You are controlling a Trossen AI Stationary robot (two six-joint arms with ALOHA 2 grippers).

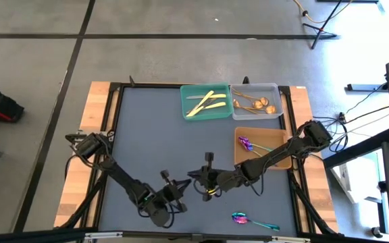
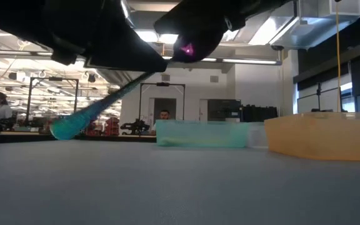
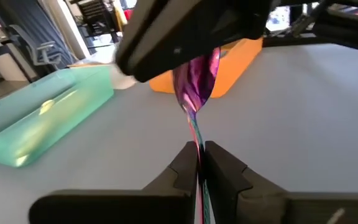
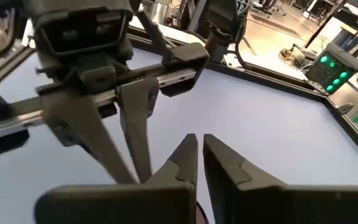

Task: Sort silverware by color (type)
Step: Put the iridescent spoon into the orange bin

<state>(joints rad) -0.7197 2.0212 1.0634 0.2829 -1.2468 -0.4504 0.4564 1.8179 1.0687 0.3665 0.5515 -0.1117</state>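
An iridescent spoon (image 3: 196,84) with a purple bowl and a teal handle (image 2: 105,103) hangs above the table's near middle, between my two grippers. My left gripper (image 3: 201,149), coming from the left, is shut on its handle. My right gripper (image 4: 199,140), coming from the right, faces it and is closed over the bowl (image 1: 201,183). A second iridescent spoon (image 1: 252,219) lies flat on the mat near the front edge. Another one (image 1: 245,143) lies in the orange tray (image 1: 279,158). My left gripper pinches the spoon's thin handle (image 3: 198,160) between its two fingers, and the handle runs on along the fingers to the bowl. The fingers point almost level toward the table's right. The spoon is clear of the table. My right gripper has its fingers (image 3: 185,37) closed on the upper part of the purple bowl (image 3: 199,70), coming nearly level from the table's right. The bowl's lower part and neck stick out below them. The right wrist view hides the place of contact under the fingers.
A green tray (image 1: 189,111) with pale gold knives and a grey tray (image 1: 275,91) with copper spoons stand side by side at the far edge. The orange tray is at the right. Bare mat (image 1: 154,142) lies left of them.
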